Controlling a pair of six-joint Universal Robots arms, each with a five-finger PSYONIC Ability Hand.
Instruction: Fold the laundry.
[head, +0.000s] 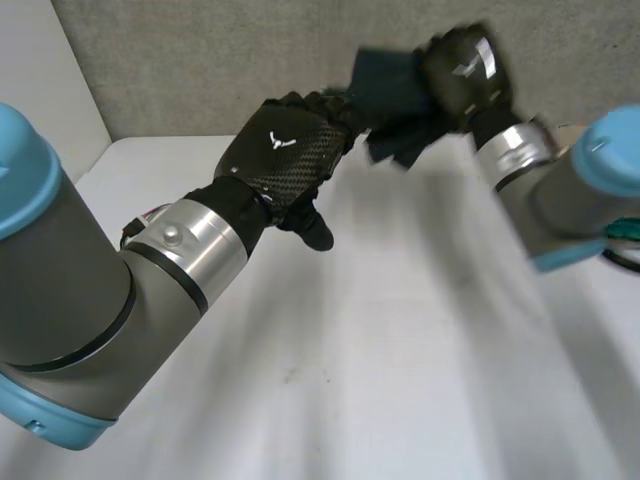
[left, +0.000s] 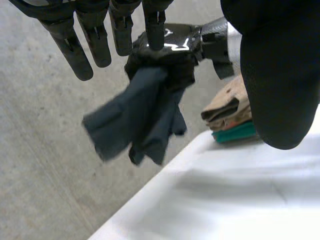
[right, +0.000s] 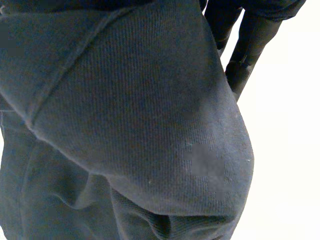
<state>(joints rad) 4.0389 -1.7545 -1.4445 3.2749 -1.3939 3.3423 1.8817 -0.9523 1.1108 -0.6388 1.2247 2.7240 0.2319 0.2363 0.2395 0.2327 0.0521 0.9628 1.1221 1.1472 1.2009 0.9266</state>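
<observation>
The right hand is clamped on a bunched dark blue-grey cloth and holds it in the air, off the white surface, near its far edge. The left hand is just beside the cloth, its fingers straight and apart.

Left robot hand relaxed, right clenched.
</observation>
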